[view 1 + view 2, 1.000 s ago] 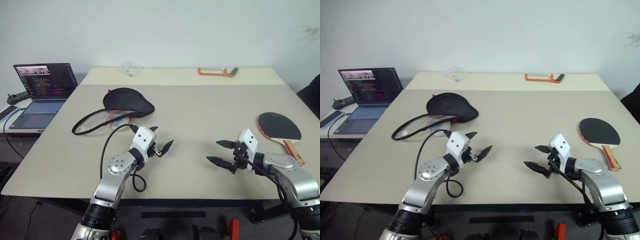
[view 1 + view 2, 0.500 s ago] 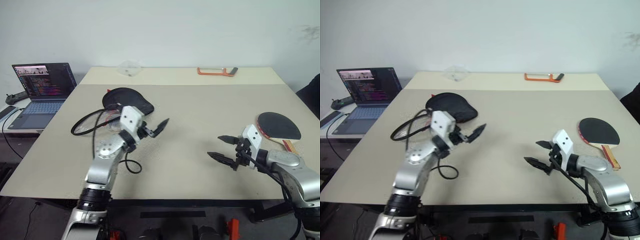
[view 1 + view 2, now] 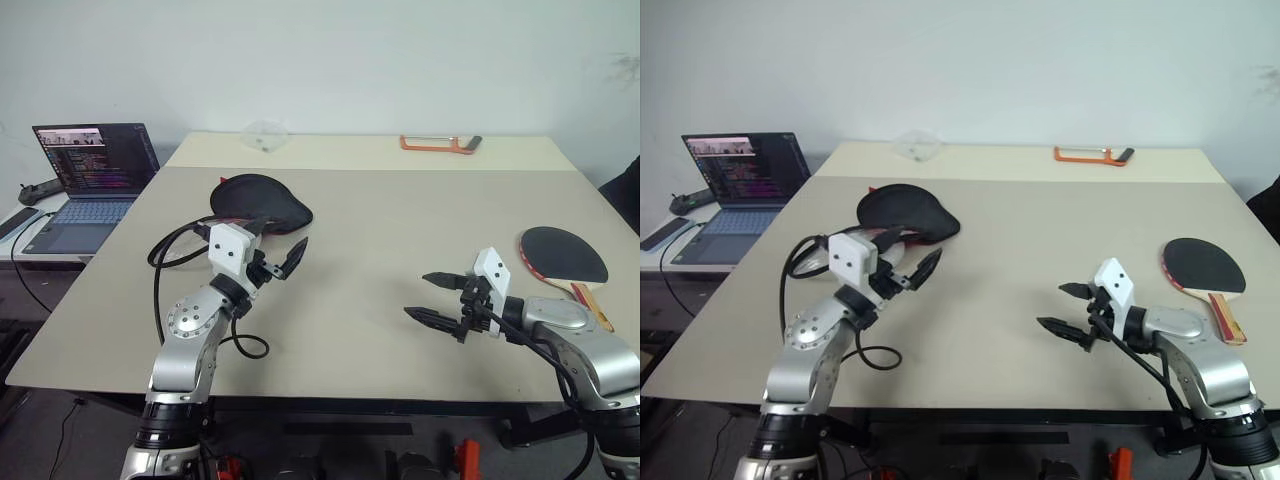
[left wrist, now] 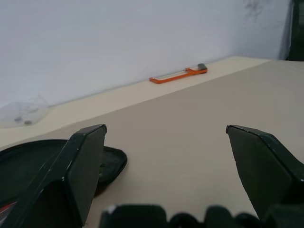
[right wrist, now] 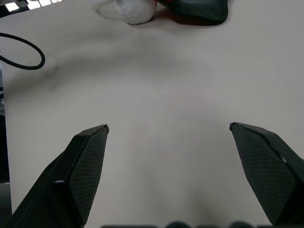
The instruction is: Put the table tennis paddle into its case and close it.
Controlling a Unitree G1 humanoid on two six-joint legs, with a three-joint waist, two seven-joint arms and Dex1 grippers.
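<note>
Left eye view | laptop [image 3: 92, 180] beside table [image 3: 400, 230] | orange tool [image 3: 440, 144] far edge

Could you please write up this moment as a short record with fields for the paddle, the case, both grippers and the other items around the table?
paddle: table tennis paddle lies flat near the table's right edge, untouched
case: case lies unzipped on the left half of the table, nothing inside that I can see
left gripper: left gripper open, holding nothing, raised just in front of the case
right gripper: right gripper open, holding nothing, left of the paddle
other: orange tool and clear plastic item at the far edge; laptop on a side surface to the left
</note>
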